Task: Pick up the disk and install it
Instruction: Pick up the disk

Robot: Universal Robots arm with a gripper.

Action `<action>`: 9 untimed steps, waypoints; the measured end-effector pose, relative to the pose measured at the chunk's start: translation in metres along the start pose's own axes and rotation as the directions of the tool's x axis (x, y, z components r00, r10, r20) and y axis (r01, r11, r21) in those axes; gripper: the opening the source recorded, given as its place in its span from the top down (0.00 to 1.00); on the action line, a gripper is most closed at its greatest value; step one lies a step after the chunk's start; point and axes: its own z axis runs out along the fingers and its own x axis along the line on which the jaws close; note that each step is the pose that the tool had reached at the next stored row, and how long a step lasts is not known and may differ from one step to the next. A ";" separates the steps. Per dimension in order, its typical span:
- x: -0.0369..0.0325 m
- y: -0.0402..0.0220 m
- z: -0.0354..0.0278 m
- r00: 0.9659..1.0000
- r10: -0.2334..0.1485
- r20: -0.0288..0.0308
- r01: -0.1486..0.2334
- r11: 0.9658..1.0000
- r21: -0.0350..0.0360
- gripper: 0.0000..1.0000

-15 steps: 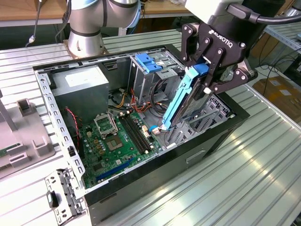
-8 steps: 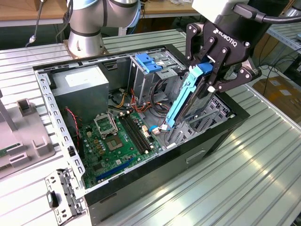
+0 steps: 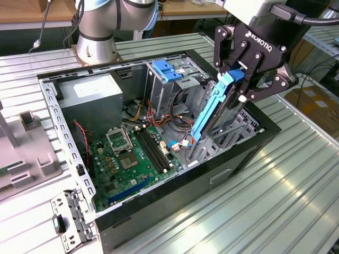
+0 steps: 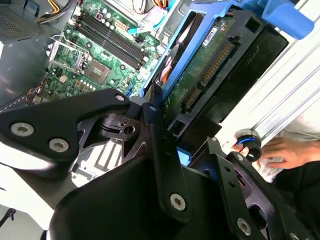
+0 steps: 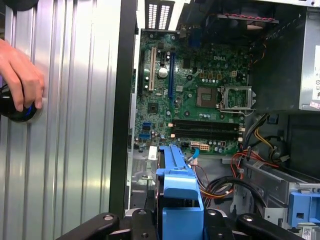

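Because its fingers are clamped on the upper end of the dark, blue-railed rectangular disk [image 3: 211,114], the black gripper [image 3: 241,85] hangs it steeply tilted. The lower end dips into the metal drive bay [image 3: 225,145] of the open black computer case [image 3: 222,177], apparently lined up for sliding in. Beyond, the green motherboard [image 3: 127,156] lies exposed, and a person's hand [image 5: 20,75] rests on the ribbed metal table [image 3: 296,185].

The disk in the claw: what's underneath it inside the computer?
A metal bay beside the motherboard, with cables nearby. The disk, tilted in the gripper, covers the bay's floor.
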 end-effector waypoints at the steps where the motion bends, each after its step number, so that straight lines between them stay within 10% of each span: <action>1: 0.0000 -0.0005 0.0000 1.000 0.000 0.000 0.000 1.000 0.000 0.64; 9: 0.0002 -0.0027 0.0000 1.000 0.000 0.000 0.000 1.000 0.000 0.64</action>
